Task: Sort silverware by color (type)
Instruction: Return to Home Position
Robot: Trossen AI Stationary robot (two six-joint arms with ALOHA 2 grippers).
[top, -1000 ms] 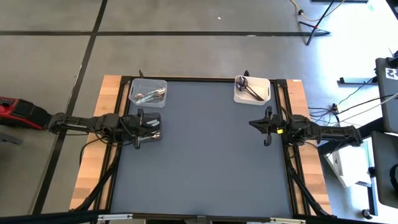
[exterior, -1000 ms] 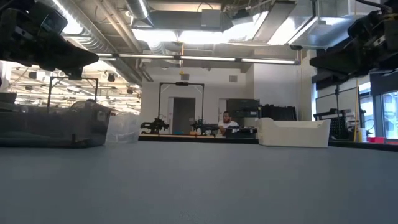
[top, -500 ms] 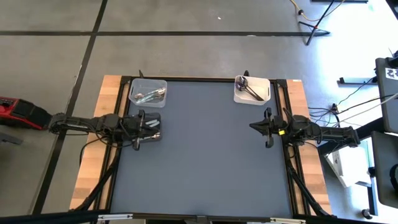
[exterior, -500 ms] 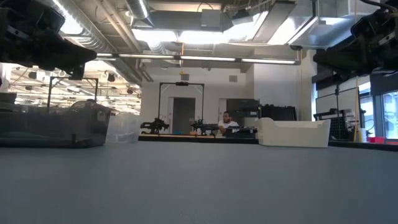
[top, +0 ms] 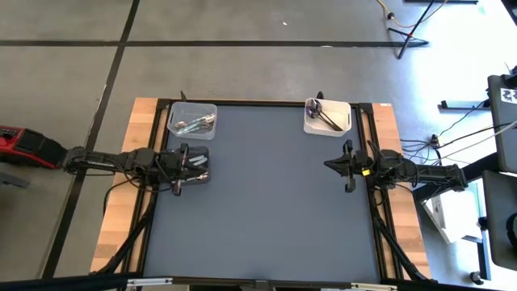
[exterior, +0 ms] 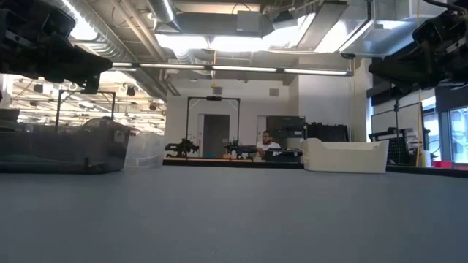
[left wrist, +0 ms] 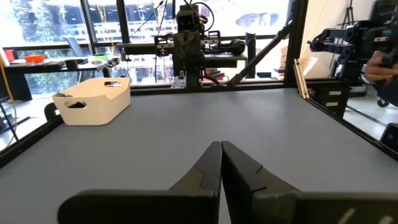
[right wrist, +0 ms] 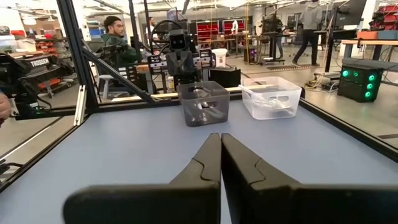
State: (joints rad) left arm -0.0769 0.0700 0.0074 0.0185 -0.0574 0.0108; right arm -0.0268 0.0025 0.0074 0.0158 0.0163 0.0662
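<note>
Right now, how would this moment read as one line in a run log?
left tool shut, empty, at dark bin | right tool shut, empty, at right edge of table | silverware in clear bin, white bin

**Materials and Finish: Surface, Bins, Utensils, Grippers**

The surface (top: 266, 202) is a smooth, matt grey sheet with no glare. Bare pale wood boards (top: 121, 218) flank it. The transparent bin (top: 192, 105) is clear, glossy plastic. The dark bin (right wrist: 203, 115) is smoked, translucent plastic. The white bin (top: 348, 119) is opaque, matt plastic. The silverware (top: 196, 124) in the transparent bin is polished metal with bright glints. The left gripper (left wrist: 221, 146) and right gripper (right wrist: 220, 137) are matt black and smooth.
</note>
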